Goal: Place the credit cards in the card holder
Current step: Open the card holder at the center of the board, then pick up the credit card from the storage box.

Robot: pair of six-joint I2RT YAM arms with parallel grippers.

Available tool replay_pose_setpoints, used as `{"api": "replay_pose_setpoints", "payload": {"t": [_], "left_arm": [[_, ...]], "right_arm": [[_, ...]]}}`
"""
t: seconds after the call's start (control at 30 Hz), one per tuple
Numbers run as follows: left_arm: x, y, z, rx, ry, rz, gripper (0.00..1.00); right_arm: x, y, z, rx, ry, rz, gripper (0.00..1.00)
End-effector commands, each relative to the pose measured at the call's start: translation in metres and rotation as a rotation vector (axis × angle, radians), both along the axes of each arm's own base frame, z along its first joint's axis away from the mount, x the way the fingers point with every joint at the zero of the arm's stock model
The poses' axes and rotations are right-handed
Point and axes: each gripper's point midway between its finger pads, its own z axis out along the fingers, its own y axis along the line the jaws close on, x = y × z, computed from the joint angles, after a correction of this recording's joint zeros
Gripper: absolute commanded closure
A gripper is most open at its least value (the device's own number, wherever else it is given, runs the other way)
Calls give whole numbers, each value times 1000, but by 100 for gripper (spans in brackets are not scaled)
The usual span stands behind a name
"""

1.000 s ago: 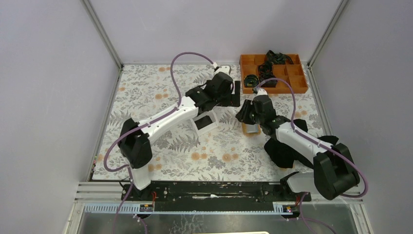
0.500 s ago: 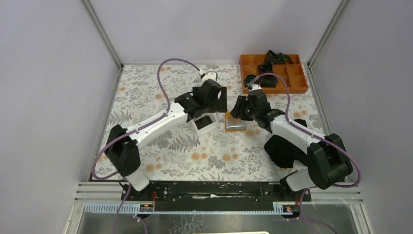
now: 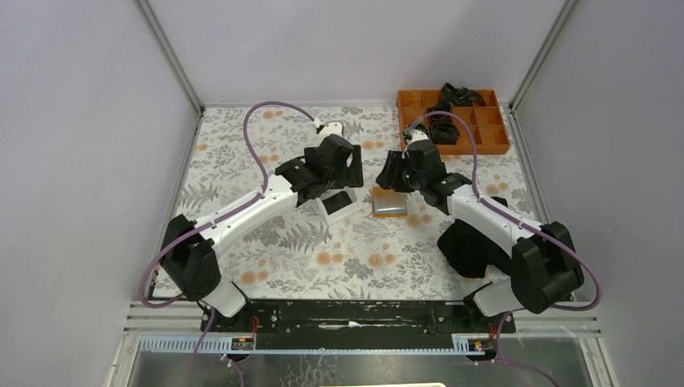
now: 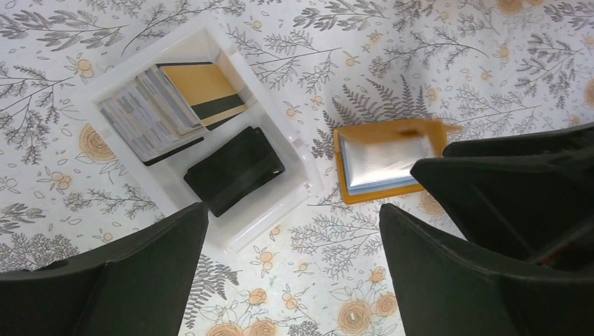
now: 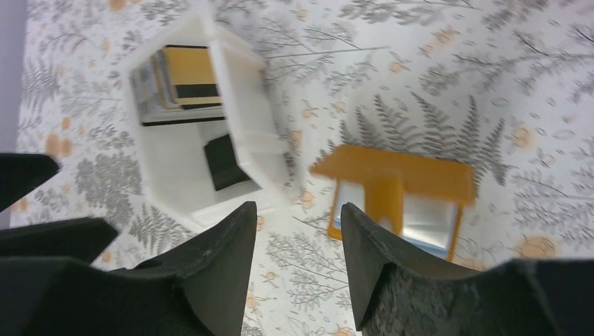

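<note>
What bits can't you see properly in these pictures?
Card holder: blurred in the right wrist view, its lower edge behind the right claw.
Card holder's one end, left wrist view: behind a black shape.
Credit cards in the white box, left wrist view: overlapping, so no sure count.
Black things in the orange tray, top view: too small to name.

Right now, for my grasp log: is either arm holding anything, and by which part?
Nothing: left fingers and right fingers are open, empty; card holder lies on the table.
</note>
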Motion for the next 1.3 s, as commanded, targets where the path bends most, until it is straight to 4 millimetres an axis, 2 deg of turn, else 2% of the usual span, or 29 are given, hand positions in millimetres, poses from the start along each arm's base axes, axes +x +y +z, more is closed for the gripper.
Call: {"api": "replay_pose_setpoints", "payload": {"t": [0.0, 0.1, 0.3, 0.5, 0.6, 0.77, 0.83, 1.1, 1.27], "left_arm": [[9, 17, 8, -19, -29, 59, 0], [12, 29, 14, -38, -37, 91, 0], [8, 66, 4, -101, 9, 188, 0], [-2, 106, -5, -154, 11, 292, 0], [-5, 117, -15, -172, 20, 318, 0], [-11, 123, -34, -207, 52, 330, 0], [-13, 121, -41, -225, 64, 328, 0], [-8, 116, -59, -264, 90, 313, 0], [-6, 117, -67, -259, 111, 308, 0]], "right_arm": [[-1, 36, 35, 36, -76, 127, 46], [1, 53, 44, 36, -93, 173, 47], [13, 97, 50, 39, -96, 274, 47], [32, 135, 36, 27, -56, 331, 45], [41, 149, 27, 17, -34, 353, 44], [48, 167, 3, -20, 20, 390, 42], [52, 172, 1, -19, 23, 395, 42], [60, 180, -22, -44, 62, 408, 40], [57, 183, -36, -44, 105, 424, 40]]}}
